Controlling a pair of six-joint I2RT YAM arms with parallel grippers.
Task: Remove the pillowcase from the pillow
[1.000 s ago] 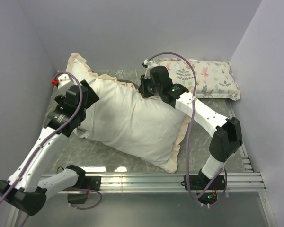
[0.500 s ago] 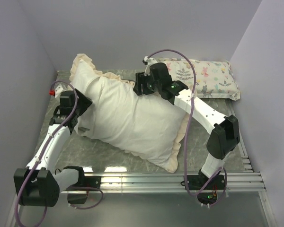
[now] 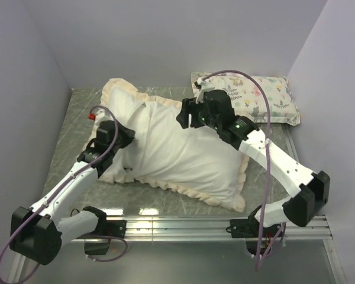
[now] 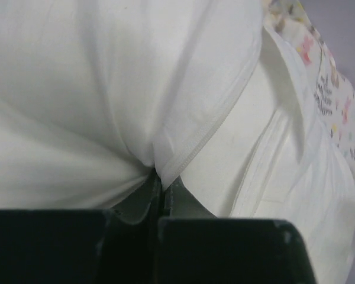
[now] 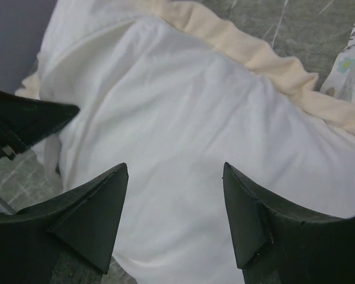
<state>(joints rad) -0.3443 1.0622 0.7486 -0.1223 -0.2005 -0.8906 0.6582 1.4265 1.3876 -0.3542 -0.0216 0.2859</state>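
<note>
Shifted right and lying flatter than a moment ago: pillow (image 3: 183, 151), mid-worktop (image 3: 77, 112), ringed by pillowcase (image 3: 192, 193) frill. Clamped, seemingly on the pillow's seamed edge, with left jaws; spread wide above the far edge with right jaws. Could slip that thin pinch, or drag both together.

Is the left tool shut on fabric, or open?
Shut. The left tool pinches a seamed fold of white fabric in its wrist view; which layer that is, cannot tell.
</note>
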